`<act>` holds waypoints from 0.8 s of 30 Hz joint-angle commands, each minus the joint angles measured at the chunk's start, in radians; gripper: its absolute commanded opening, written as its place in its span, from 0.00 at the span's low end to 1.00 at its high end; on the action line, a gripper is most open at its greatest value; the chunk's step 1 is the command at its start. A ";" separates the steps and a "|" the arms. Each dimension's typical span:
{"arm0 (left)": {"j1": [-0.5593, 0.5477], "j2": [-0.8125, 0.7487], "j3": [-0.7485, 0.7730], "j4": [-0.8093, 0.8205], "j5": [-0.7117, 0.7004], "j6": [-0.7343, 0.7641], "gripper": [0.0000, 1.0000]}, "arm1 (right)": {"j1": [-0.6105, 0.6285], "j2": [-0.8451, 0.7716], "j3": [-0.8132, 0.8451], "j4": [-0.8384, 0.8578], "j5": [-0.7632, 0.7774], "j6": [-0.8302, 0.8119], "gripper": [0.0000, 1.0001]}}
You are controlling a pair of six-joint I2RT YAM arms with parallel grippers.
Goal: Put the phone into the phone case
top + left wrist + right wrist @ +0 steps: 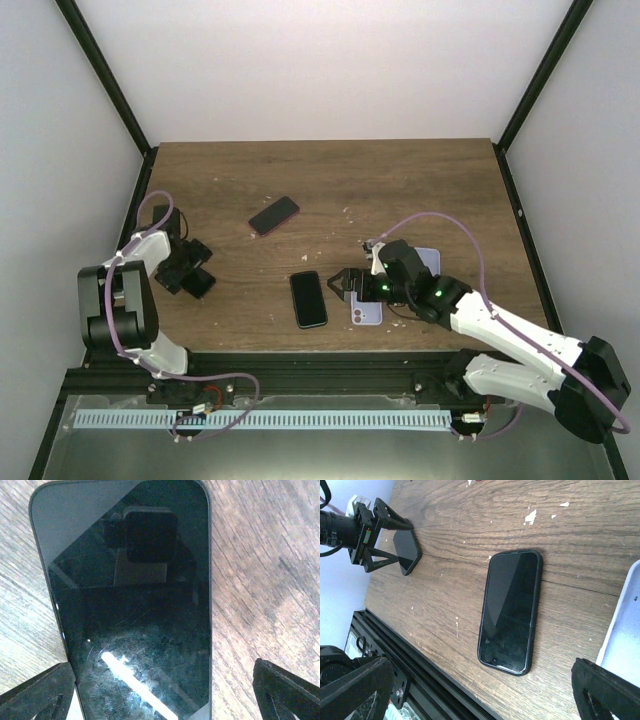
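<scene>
We see a brown wood-grain table [400,190], matte and scuffed with pale flecks, carrying three flat, round-cornered dark slabs. The near-left phone [130,605] lies face up under the left gripper [192,275]. From the left wrist its black glass looks glossy, finely scratched and dusty, it mirrors the camera above, and its near end runs out of the frame. That gripper's fingers [40,695] stand spread wide, one on each side of the slab, pinching nothing. The middle phone [510,611] lies flat near the table's front edge, shiny glass inside a raised matte black rim; we cannot tell whether that rim is a bumper or the body itself. The far phone [274,215] lies well apart from both, showing a reddish edge. The right gripper [345,283] hovers with its jaws spread and empty, between the middle phone and the lilac case [366,312], a pale smooth rectangle lying flat just right of that phone. From the right wrist the case is only a sliver at the frame's edge. A second pale rectangle [428,262] sits mostly hidden beneath the right arm, and we cannot make out what it is.
</scene>
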 commanded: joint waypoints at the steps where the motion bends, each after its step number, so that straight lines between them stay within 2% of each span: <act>1: 0.011 0.052 0.013 0.046 0.011 -0.005 0.98 | -0.006 -0.027 0.001 -0.010 0.034 0.008 0.98; 5: 0.019 0.078 0.021 0.035 0.003 -0.018 0.96 | -0.006 -0.053 -0.010 0.010 0.039 0.011 0.98; 11: 0.020 0.076 0.041 -0.017 -0.026 -0.027 0.98 | -0.006 -0.080 -0.036 0.034 0.041 0.033 0.98; 15: 0.021 0.062 0.040 -0.050 -0.084 -0.100 1.00 | -0.006 -0.082 -0.043 0.038 0.043 0.032 0.98; 18: 0.021 0.074 0.036 -0.022 -0.026 -0.125 0.98 | -0.006 -0.094 -0.067 0.052 0.041 0.038 0.98; 24: 0.021 0.102 0.051 -0.025 -0.028 -0.162 0.93 | -0.006 -0.124 -0.098 0.070 0.024 0.059 0.98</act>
